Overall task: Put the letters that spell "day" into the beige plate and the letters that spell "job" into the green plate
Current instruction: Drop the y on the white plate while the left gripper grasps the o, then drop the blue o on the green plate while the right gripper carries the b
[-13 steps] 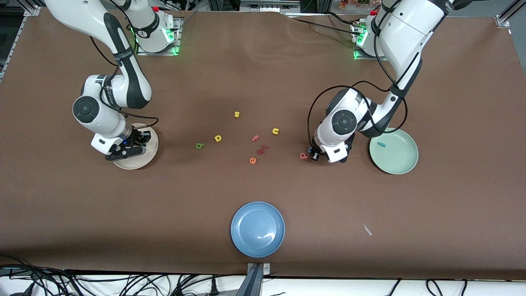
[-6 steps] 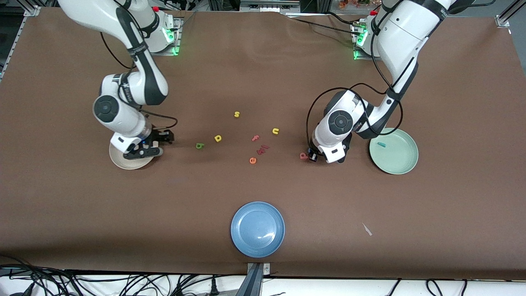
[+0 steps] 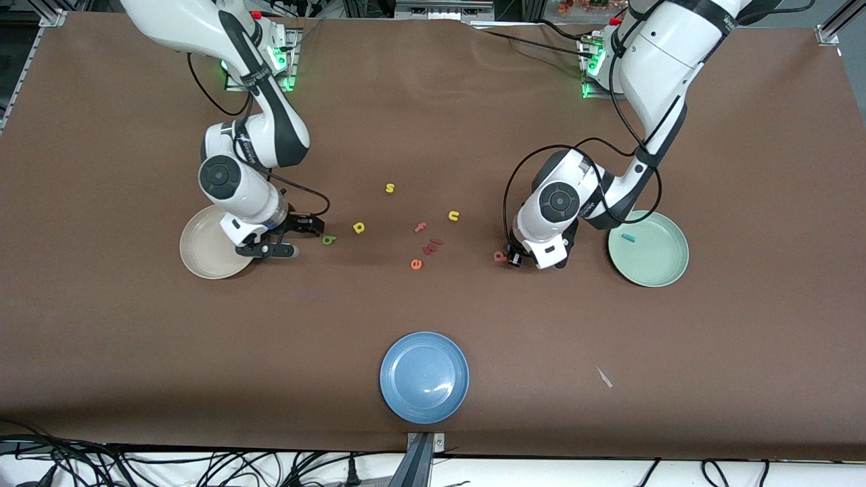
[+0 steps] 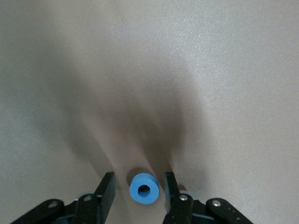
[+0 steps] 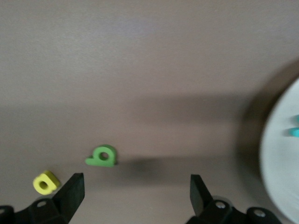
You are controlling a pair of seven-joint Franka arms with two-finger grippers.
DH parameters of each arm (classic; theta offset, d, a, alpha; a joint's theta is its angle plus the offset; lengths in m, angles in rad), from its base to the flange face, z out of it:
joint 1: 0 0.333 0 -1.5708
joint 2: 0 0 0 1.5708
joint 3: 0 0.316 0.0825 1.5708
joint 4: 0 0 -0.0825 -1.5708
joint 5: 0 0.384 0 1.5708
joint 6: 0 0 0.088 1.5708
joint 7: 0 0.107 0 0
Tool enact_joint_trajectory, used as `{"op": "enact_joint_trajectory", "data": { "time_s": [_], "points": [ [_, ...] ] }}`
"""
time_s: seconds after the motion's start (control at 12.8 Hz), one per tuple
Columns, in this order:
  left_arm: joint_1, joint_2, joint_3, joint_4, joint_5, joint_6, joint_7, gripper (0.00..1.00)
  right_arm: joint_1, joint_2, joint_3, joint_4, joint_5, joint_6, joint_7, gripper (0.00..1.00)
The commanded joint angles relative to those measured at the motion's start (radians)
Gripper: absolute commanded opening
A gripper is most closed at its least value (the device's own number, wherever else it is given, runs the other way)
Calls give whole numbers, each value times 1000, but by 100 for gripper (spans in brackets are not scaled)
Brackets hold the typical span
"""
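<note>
My left gripper (image 3: 515, 260) is low at the table, open, with the blue ring "o" (image 4: 144, 188) between its fingers and a gap on one side. The pink-red letter (image 3: 499, 256) lies right beside it. A teal "j" (image 3: 628, 238) lies in the green plate (image 3: 666, 274). My right gripper (image 3: 308, 239) (image 5: 135, 196) is open and holds nothing, between the beige plate (image 3: 203, 260) and the olive-green letter (image 3: 329, 239) (image 5: 103, 156). The yellow round-bowled letter (image 3: 359, 228) (image 5: 46, 182) lies just past the olive-green one. A teal letter (image 5: 294, 132) rests in the beige plate (image 5: 280, 177).
In the middle of the table lie a yellow "s" (image 3: 390, 188), a yellow "u" (image 3: 454, 216), a pink "f" (image 3: 421, 227), an orange "e" (image 3: 416, 264) and dark red pieces (image 3: 431, 247). A blue plate (image 3: 424, 377) sits near the front edge, and a white scrap (image 3: 604, 377) lies toward the left arm's end.
My right gripper has opened and swung from over the beige plate toward the olive-green letter. The left gripper has hardly moved at the blue ring.
</note>
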Motion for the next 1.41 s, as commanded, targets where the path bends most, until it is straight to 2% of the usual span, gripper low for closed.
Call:
{"op": "enact_joint_trajectory", "data": {
  "time_s": [0.0, 0.16, 0.47, 0.71, 0.94, 1.18, 1.33],
  "points": [
    [-18, 31, 7, 22, 37, 4, -31, 49, 10, 75, 31, 47, 16, 69, 88, 100],
    [-18, 36, 7, 23, 39, 4, -29, 37, 41, 112, 36, 84, 16, 81, 145, 100],
    [-16, 42, 7, 25, 63, 4, -31, 34, 44, 136, 36, 94, 15, 81, 151, 100],
    [-16, 39, 9, 28, 68, 4, -19, 12, 42, 144, 36, 90, 15, 75, 145, 97],
    [-2, 24, 4, 49, 150, -10, 4, 11, 41, 142, 36, 75, 15, 72, 145, 92],
    [45, -60, -5, 62, 151, -44, 157, 10, 41, 138, 35, 73, 15, 67, 139, 83],
    [77, -123, -6, 60, 140, -151, 345, 10, 41, 133, 32, 75, 15, 64, 131, 75]
  ]
}}
